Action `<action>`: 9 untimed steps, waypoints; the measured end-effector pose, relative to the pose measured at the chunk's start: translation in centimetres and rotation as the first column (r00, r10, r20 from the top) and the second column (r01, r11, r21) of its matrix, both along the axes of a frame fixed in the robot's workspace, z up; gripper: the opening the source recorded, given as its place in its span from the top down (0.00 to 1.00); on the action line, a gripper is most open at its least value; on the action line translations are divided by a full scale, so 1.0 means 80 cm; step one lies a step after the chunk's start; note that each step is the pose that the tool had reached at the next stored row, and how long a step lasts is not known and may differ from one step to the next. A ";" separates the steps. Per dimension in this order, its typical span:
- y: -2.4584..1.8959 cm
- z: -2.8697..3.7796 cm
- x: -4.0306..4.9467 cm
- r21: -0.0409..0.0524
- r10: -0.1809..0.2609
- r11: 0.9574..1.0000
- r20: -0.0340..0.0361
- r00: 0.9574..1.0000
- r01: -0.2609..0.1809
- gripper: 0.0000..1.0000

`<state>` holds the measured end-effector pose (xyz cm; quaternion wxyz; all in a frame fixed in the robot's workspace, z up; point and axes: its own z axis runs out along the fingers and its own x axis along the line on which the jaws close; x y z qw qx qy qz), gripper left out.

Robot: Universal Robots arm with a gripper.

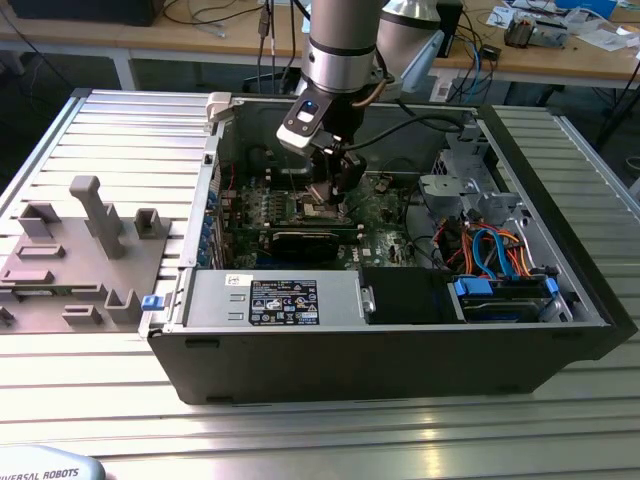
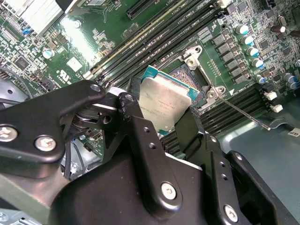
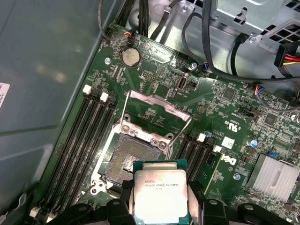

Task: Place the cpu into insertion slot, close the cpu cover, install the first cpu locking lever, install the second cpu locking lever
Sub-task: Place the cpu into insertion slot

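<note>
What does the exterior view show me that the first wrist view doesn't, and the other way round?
Exterior view: the whole open computer case, the robot arm reaching down into it, and a grey parts tray on the exterior view's left.

First wrist view: close detail, with the end effector gripping the cpu, the insertion slot with no chip in it, and the cpu cover standing open.

Shared: the green circuit board inside the case.

A ribbed metal table fills the exterior view's lower part, catching soft glare; a wooden workbench strewn with cables runs along the top edge.
</note>
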<state>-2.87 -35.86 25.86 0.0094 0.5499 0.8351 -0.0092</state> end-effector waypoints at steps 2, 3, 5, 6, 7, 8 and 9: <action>0.0000 0.0000 0.000 0.000 -0.003 1.000 0.000 1.000 0.003 0.46; 0.0000 0.0000 0.000 0.000 -0.005 1.000 0.000 1.000 0.005 0.46; 0.0000 0.0000 0.000 0.000 -0.010 1.000 0.000 1.000 0.010 0.46; 0.0000 0.0000 0.000 0.000 -0.013 1.000 0.000 1.000 0.013 0.46; 0.0000 0.0000 0.000 0.000 -0.015 1.000 0.000 1.000 0.015 0.46; 0.0000 0.0000 0.000 0.000 -0.018 1.000 0.000 1.000 0.018 0.46; 0.0000 0.0000 0.000 0.000 -0.020 1.000 0.000 1.000 0.020 0.46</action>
